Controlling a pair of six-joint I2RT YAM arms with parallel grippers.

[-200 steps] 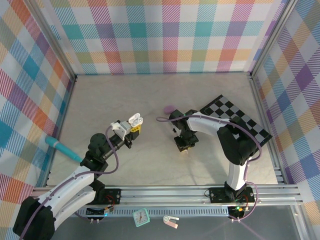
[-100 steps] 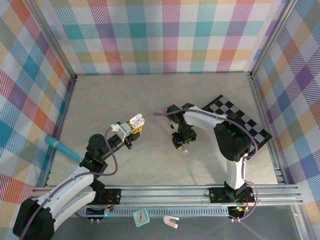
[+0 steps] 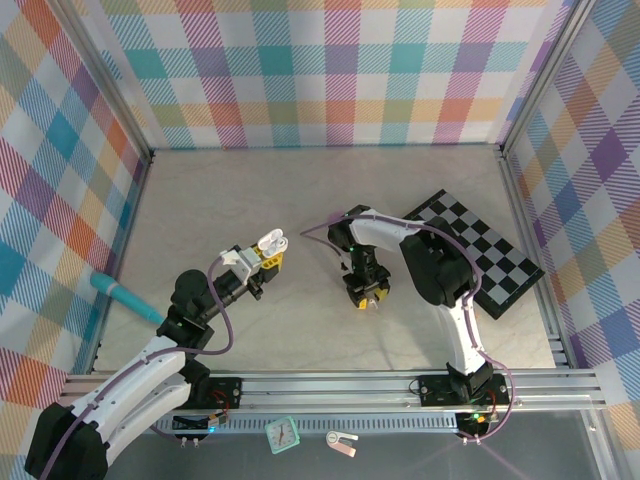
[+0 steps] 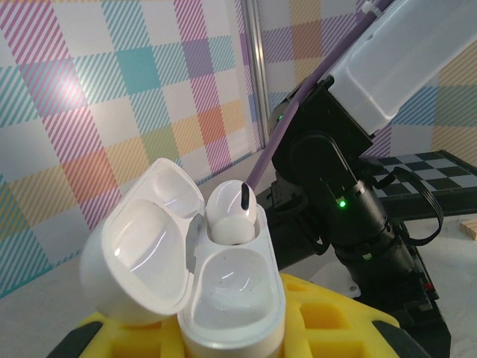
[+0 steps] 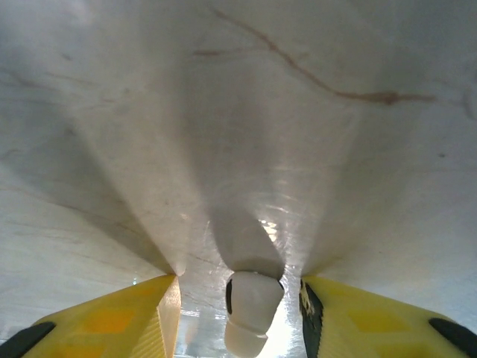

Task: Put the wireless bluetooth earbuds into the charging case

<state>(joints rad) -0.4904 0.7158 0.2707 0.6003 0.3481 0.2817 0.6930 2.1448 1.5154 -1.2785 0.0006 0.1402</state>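
My left gripper (image 3: 262,254) is shut on a white charging case (image 4: 223,283), held upright between its yellow fingers (image 4: 335,321). The lid (image 4: 141,246) hangs open to the left. One white earbud (image 4: 232,216) sits in the far slot, and the near slot is empty. In the top view the case (image 3: 270,241) shows left of centre. My right gripper (image 3: 366,296) points straight down at the table. Its yellow fingers (image 5: 141,317) stand open on either side of a second white earbud (image 5: 252,309) lying on the table, with a gap on each side.
A black-and-white chequered mat (image 3: 490,250) lies at the right. A thick teal tube (image 3: 125,296) rests near the left wall. The right arm's black wrist (image 4: 350,201) looms close behind the held case. A small clock (image 3: 283,433) lies on the front rail.
The right arm has folded in and turned its wrist, and its gripper now stands over the earbud. A purple object behind it is now partly covered. The left gripper and case barely moved.
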